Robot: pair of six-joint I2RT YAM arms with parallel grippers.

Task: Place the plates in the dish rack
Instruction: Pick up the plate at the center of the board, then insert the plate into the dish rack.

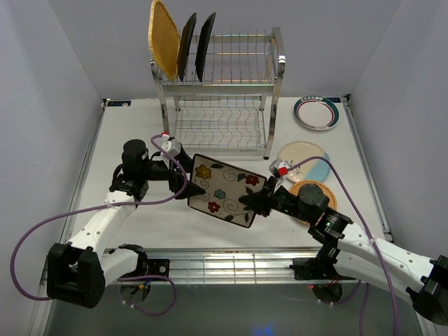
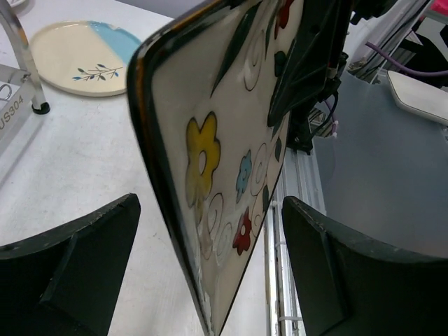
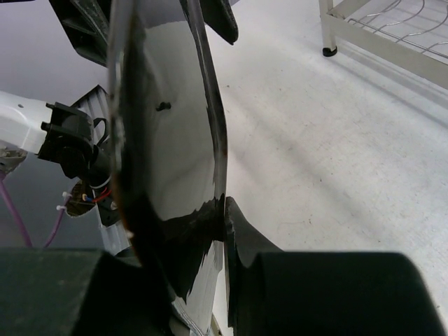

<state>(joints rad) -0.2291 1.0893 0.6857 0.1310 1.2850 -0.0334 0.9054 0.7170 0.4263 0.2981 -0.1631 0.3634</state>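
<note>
The left gripper (image 1: pixel 194 187) gapes wide, jaws straddling the left edge of the cream floral plate (image 1: pixel 222 187) without touching it, probably ready to take it over. The plate appears lifted and tilted over the table's middle, just near of the dish rack (image 1: pixel 220 119). The right gripper (image 1: pixel 248 201) is clamped on the plate's right edge and carries it alone. On the rack's upper tier, a woven plate (image 1: pixel 164 38) and 2 black plates (image 1: pixel 187 45) fill the left slots, so only slots further right are free. 3 round plates (image 1: pixel 316 112) lie at the right, clear of the path.
</note>
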